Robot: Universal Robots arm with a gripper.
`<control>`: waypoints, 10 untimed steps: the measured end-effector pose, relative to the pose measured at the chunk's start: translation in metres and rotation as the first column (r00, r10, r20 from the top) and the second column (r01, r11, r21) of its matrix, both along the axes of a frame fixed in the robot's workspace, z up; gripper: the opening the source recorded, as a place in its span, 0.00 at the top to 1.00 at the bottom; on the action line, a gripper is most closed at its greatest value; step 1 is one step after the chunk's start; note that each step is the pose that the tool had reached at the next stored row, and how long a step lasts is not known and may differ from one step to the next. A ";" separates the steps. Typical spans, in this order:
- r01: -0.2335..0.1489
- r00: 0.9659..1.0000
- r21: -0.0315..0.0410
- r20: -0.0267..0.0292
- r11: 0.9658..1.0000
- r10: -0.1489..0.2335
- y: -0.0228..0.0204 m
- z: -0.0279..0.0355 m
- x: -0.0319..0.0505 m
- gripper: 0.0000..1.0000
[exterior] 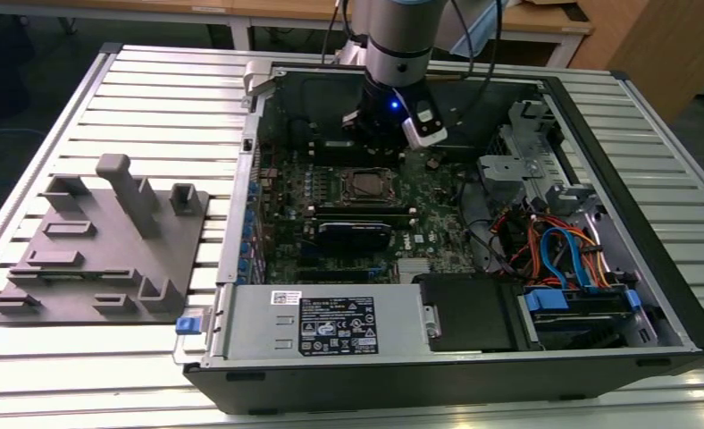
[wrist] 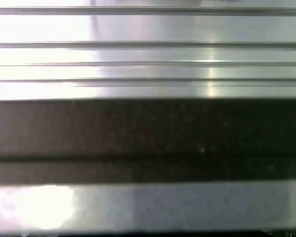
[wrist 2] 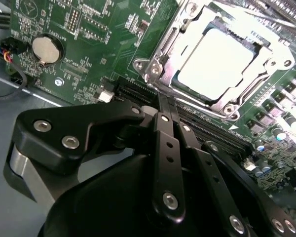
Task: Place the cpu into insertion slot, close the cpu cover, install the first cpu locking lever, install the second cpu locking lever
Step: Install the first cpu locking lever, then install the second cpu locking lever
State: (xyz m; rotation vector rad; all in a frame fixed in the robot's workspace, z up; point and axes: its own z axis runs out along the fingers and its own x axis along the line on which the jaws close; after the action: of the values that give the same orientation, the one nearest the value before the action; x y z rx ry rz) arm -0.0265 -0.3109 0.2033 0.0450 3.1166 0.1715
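Observation:
The cpu [wrist 2: 217, 61] lies flat in the insertion slot [exterior: 364, 185], its silver-grey top showing through the cut-out of the cpu cover [wrist 2: 170, 42]. The silvery cover frame lies down around the chip. My gripper [wrist 2: 165, 101] hangs just above the motherboard beside the socket, over the long black memory slots, its black fingers [wrist 2: 160, 133] pressed together and holding nothing. In the exterior view the gripper [exterior: 382, 138] stands inside the open computer case, a little behind the socket. Whether the locking levers are latched I cannot make out.
A grey fixture plate [exterior: 102, 241] with upright blocks lies on the ribbed metal table [wrist: 148, 49] at the exterior view's left. The case holds a power supply [exterior: 328, 326], a drive bay and coloured cables [exterior: 555, 250]. A coin battery [wrist 2: 47, 49] sits on the board.

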 end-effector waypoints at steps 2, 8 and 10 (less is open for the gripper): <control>0.000 1.000 -0.001 0.000 1.000 0.000 -0.0027 -0.0001 0.0000 0.90; 0.000 1.000 -0.002 0.000 1.000 0.000 -0.0039 0.0000 0.0000 0.90; 0.000 1.000 -0.002 0.000 1.000 0.000 -0.0039 0.0000 0.0000 0.90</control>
State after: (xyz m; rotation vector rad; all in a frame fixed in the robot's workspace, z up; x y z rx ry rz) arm -0.0265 -0.3148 0.2033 0.0452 3.1167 0.1689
